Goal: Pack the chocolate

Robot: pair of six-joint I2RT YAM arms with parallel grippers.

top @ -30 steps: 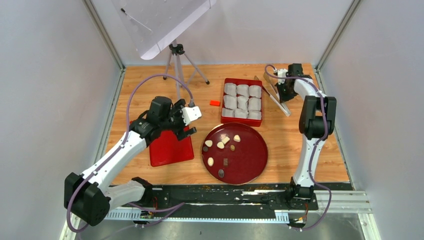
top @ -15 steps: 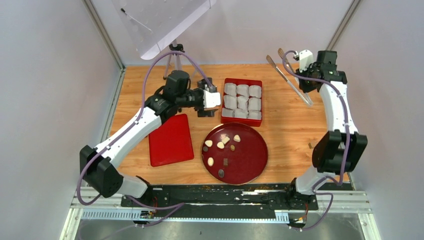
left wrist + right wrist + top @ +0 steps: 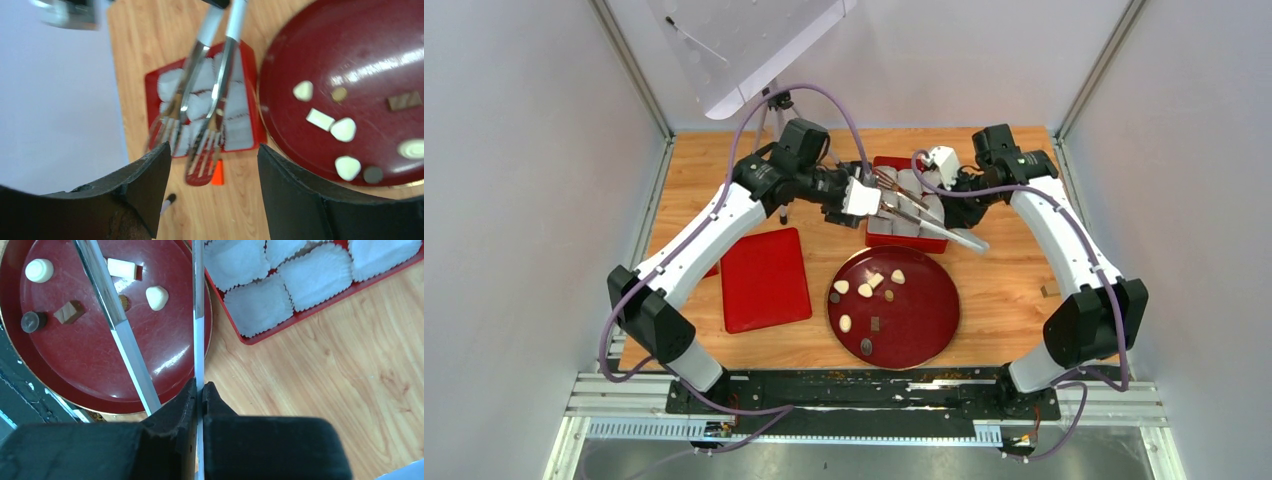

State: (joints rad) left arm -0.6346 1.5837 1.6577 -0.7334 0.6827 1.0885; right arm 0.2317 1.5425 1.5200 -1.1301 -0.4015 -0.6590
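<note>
Top external: right hand (image 3: 954, 212) clamps tongs (image 3: 919, 215); left hand (image 3: 876, 200) gapes; chocolate (image 3: 872, 287) lies apart, on plate (image 3: 927, 312).

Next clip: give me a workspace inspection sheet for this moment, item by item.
Surface: wooden table, looks dry.
Job's things: chocolate pieces loose on the round red plate; red box holds paper cups, visible ones empty.
Clutter: orange block beside the box; flat red tray left of the plate.
Grippers: right gripper shut on tongs; left gripper open near the tongs' tips.
Cables: purple cable looped along each arm.
Surroundings: tripod at the back; grey walls.
</note>
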